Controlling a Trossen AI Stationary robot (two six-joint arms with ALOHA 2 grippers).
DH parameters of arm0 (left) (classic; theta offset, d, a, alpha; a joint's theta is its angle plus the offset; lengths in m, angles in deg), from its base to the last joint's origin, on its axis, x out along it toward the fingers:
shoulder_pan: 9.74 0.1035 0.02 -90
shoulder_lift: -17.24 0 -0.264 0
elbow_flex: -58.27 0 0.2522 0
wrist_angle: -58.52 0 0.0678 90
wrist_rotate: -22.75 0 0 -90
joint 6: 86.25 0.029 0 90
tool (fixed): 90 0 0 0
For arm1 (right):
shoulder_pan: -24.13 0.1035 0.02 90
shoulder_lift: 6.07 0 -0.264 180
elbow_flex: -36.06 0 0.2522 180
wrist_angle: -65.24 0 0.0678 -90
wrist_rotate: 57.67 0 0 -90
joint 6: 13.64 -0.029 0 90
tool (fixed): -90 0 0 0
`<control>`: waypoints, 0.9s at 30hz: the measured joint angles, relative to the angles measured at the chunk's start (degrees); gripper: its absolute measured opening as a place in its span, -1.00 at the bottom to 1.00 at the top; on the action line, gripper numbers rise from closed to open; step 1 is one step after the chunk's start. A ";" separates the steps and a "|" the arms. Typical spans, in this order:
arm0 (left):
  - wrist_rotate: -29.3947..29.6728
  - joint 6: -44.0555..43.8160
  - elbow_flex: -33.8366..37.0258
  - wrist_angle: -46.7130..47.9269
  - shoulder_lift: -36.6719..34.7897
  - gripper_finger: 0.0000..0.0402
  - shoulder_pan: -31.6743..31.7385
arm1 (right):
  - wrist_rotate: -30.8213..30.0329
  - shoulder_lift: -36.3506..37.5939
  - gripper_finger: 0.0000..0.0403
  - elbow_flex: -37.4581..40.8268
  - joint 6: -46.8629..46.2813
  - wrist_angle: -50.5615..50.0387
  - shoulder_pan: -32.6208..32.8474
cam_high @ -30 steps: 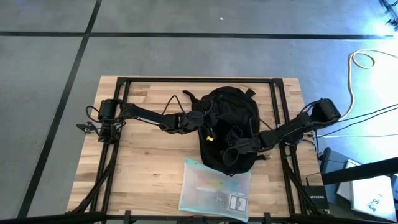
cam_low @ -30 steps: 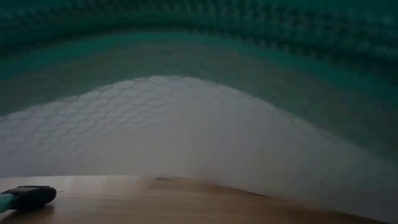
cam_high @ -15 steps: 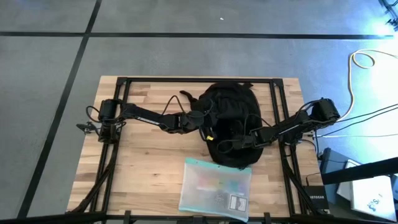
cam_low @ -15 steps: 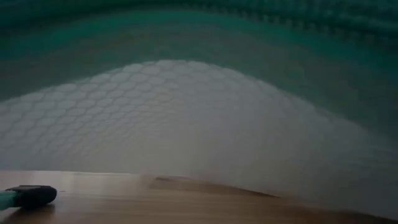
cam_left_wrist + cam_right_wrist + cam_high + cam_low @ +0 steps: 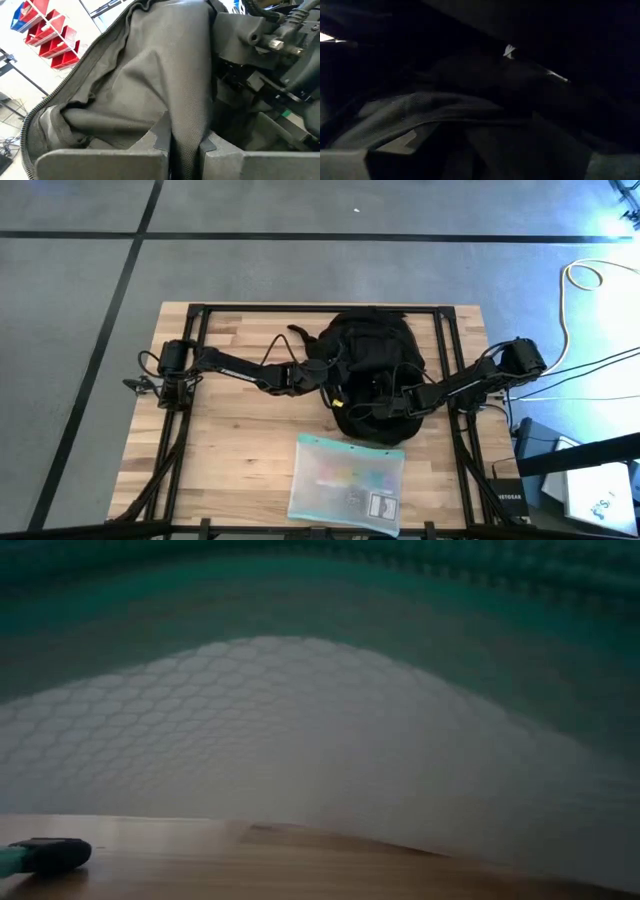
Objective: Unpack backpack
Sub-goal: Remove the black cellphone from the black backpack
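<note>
Two grippers work the backpack (image 5: 372, 375): left gripper (image 5: 184, 142) pinches its soft fabric at nine o'clock. Right gripper (image 5: 378, 408) is inside, fingers spread, holding unclear. Limp cloth; grasp the rim.

Backpack (image 5: 370, 355): black matt woven cloth, fine mesh-like weave and toothed zip edge in left wrist view; table (image 5: 230, 430): pale wood planks, smooth, light sheen; zip pouch (image 5: 345, 485), lower centre: translucent plastic, honeycomb-textured, teal edging.
</note>
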 joint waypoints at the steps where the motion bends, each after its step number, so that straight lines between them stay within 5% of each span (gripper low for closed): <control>1: -0.02 0.00 0.00 0.02 0.00 -0.96 -0.02 | 1.72 0.00 0.27 0.00 0.05 0.99 -0.04; 8: -1.36 0.13 0.00 -0.03 -0.11 -0.96 -0.54 | 24.34 0.81 0.27 -0.02 9.05 3.59 -0.01; 15: -1.01 1.47 0.00 -0.17 -0.11 -0.96 -1.05 | 26.38 2.82 0.27 -0.02 9.53 -2.63 -0.02; 20: -0.92 1.83 0.00 0.12 -0.11 -0.96 -1.05 | 35.15 10.15 0.27 -0.11 13.52 -6.08 0.03; 27: -0.61 1.77 0.00 -0.13 -0.11 -0.96 -1.03 | 31.81 17.72 0.27 -0.09 11.98 -15.49 0.79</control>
